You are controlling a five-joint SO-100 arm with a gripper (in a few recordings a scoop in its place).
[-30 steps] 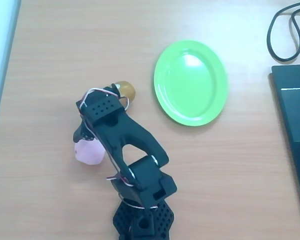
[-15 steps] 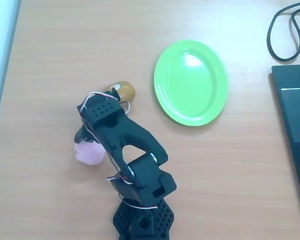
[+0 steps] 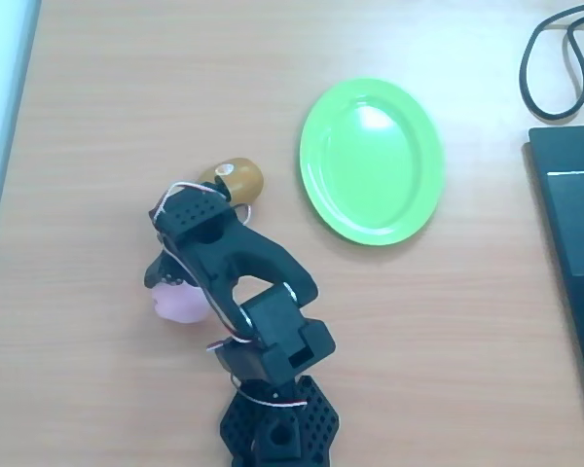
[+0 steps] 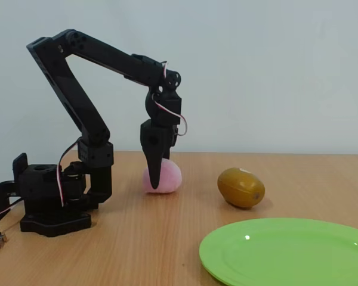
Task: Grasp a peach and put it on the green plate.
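The arm covers most of the peach from overhead; green plate runs off the fixed view's bottom-right corner.

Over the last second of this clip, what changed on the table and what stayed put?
The arm drew back toward its base in the overhead view, uncovering more of the brown fruit. The hand stayed down at the peach, which shifted only slightly; whether it is gripped cannot be told. The green plate and the brown fruit did not move.
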